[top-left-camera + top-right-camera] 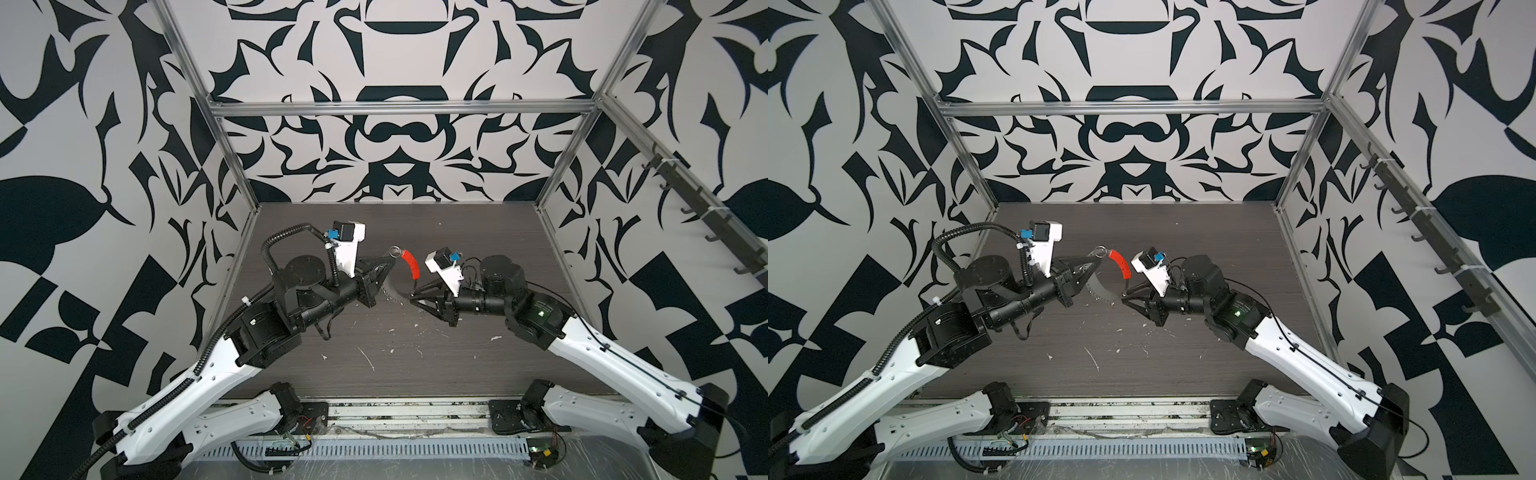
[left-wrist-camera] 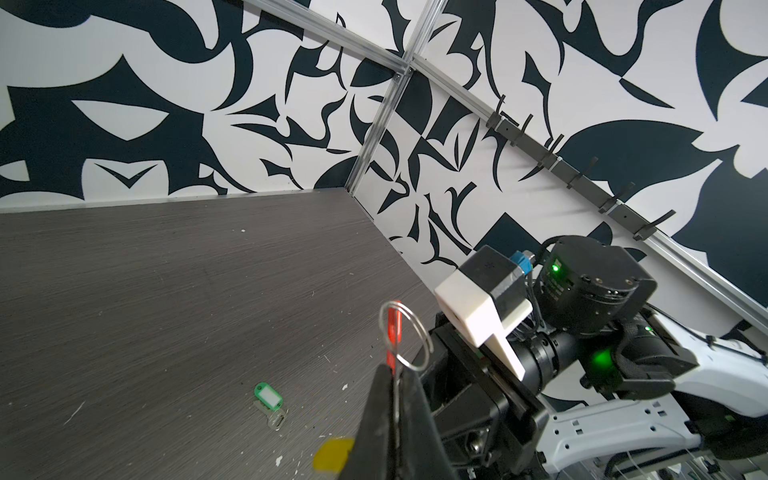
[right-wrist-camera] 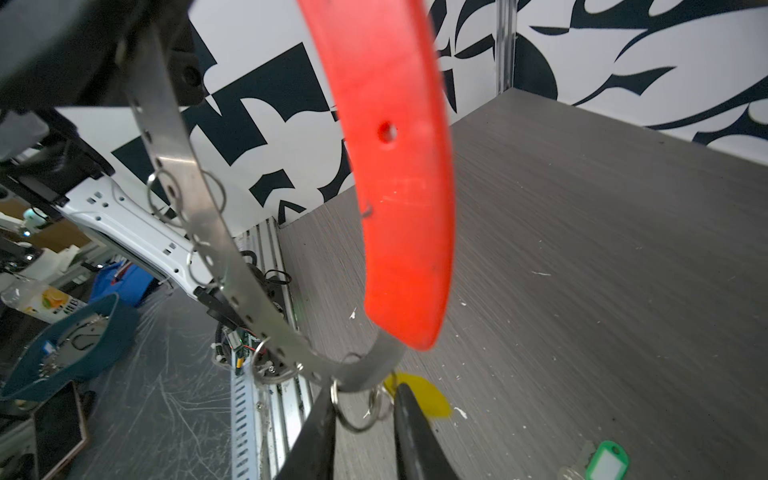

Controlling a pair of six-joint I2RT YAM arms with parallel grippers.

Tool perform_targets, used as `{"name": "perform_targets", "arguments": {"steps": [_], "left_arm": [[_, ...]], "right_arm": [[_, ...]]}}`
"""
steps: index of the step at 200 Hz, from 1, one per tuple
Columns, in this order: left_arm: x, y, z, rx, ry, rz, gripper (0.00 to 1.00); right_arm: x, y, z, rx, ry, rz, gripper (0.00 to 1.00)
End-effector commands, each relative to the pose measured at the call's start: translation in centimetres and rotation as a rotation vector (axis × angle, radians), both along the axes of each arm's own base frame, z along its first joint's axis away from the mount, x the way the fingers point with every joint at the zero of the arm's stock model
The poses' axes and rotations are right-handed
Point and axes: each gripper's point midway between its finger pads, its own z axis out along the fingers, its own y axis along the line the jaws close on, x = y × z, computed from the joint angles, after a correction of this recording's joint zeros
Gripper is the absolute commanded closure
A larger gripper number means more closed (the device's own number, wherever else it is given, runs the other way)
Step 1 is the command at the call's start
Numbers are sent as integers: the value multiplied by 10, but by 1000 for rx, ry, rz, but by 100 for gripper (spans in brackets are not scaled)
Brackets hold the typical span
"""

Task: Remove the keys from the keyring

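The keyring [image 3: 199, 208] is a flat silvery band bent into a big hoop, pierced with small holes and carrying thin wire rings. A red curved sleeve [image 3: 399, 187] covers part of it. In both top views it hangs in the air between the two end effectors, its long axis running from the left end effector [image 1: 390, 261] across to the right end effector [image 1: 410, 296].

The left one is closed on the band's edge. The right one's fingers [image 3: 415, 436] stand a little apart either side of a wire ring [image 3: 353, 428]; whether they pinch it I cannot tell. A yellow tag [image 3: 419, 395] shows just past those fingers (its key is hidden).

The green key [image 2: 269, 399] lies flat on the desk [image 1: 457, 353] below the end effectors, clear of the keyring.

The desk is dark grey with a wood grain, strewn with white flecks [image 1: 368, 359]. Black-and-white patterned walls [image 1: 395, 145] in an aluminium frame [image 1: 399, 109] close it in, with a hook rail [image 1: 698, 208] on the right end effector's side.
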Motion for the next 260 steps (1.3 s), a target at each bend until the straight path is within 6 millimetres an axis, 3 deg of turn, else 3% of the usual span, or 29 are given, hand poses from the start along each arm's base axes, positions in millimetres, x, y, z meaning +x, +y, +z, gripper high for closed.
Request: {"name": "perform_targets", "arguments": {"steps": [1, 94, 137, 182, 215, 260], "left_arm": [[-4, 3, 14, -42, -7, -6, 100], [3, 12, 9, -31, 2, 53, 100], [12, 21, -4, 10, 34, 135, 100], [13, 33, -25, 14, 84, 181, 65], [12, 47, -43, 45, 110, 227, 46], [8, 63, -67, 116, 118, 262, 34]], "right_arm": [[2, 0, 30, 52, -75, -10, 79], [0, -3, 36, 48, -94, -14, 100], [2, -5, 44, 40, -105, -29, 100], [5, -5, 50, 27, -103, -42, 100], [7, -2, 55, 22, -110, -33, 100], [5, 2, 57, -11, -122, 10, 100]]}}
